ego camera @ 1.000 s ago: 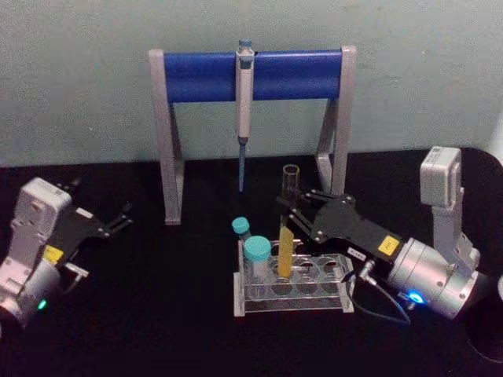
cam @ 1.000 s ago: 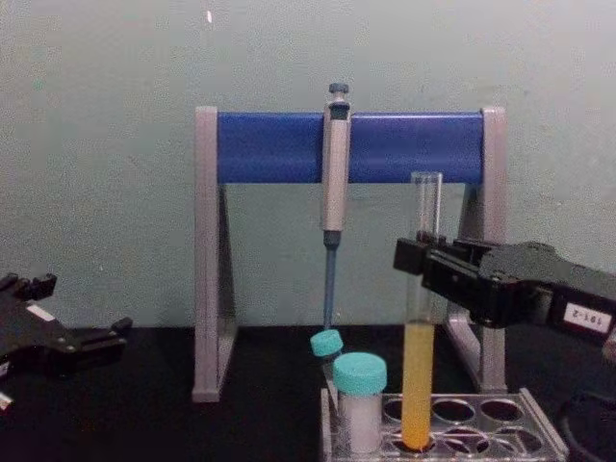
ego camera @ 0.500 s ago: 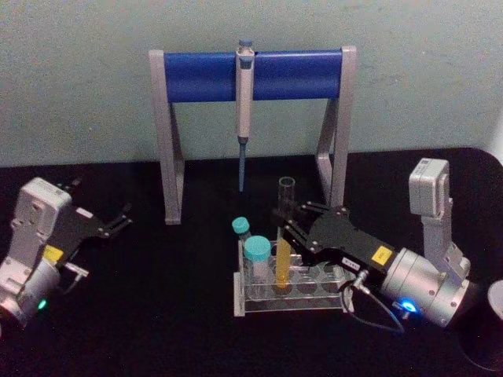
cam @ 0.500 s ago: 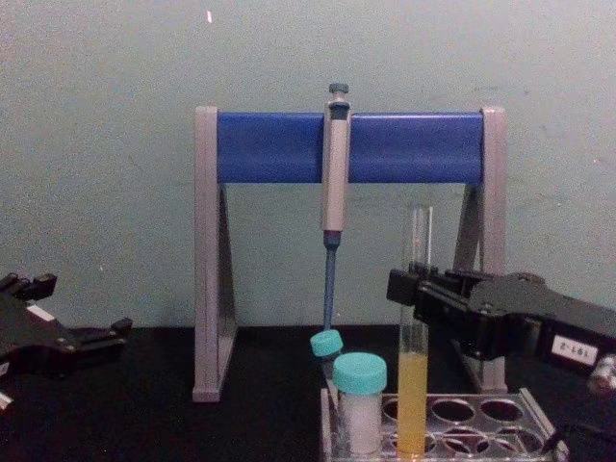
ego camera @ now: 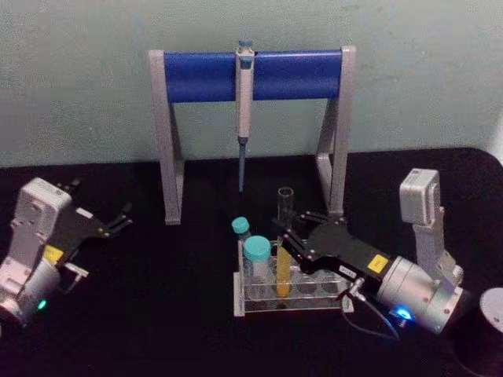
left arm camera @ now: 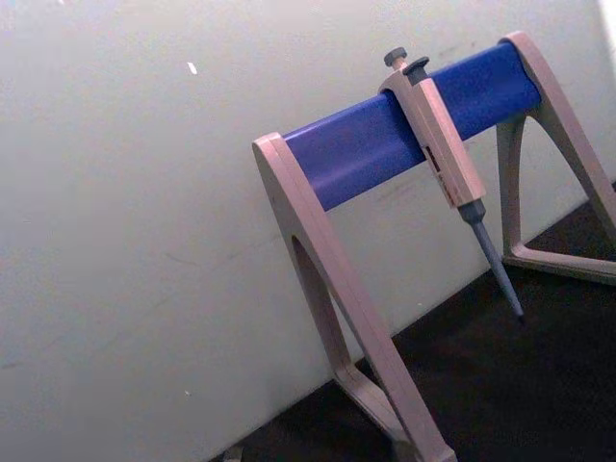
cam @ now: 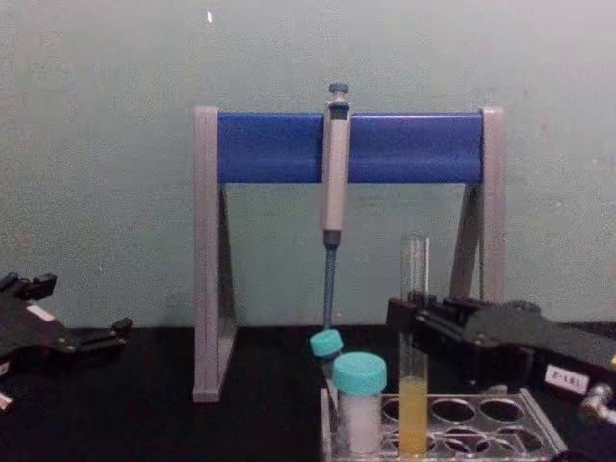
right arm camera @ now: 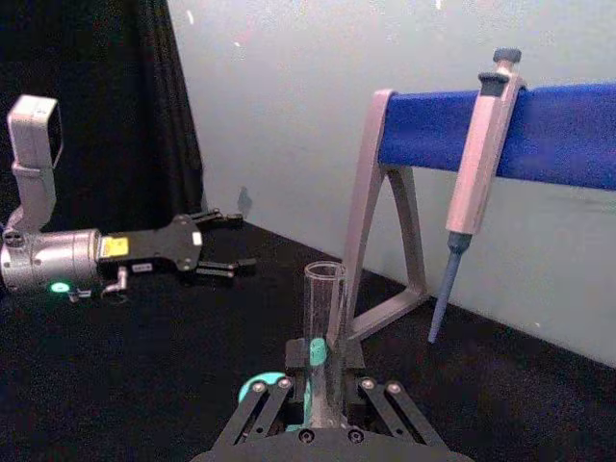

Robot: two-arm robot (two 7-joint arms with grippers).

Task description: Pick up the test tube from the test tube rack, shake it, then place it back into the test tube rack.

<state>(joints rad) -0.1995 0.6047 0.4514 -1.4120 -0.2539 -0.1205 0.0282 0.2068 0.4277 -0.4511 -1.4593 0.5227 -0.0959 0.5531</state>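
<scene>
Head view: I am keeping right gripper [ego camera: 288, 236] clamping test tube [ego camera: 284, 240] in test tube rack [ego camera: 292, 294], mid-table; left gripper [ego camera: 118, 220] idling spread near left edge.

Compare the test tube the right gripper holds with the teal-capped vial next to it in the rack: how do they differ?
The test tube is tall, thin and uncapped; the vial is short, wide and wears a teal cap. The tube holds yellow liquid in its lower part; the vial looks white. The right gripper is shut on the tube, while nothing touches the vial. Both stand upright in the test tube rack.
</scene>
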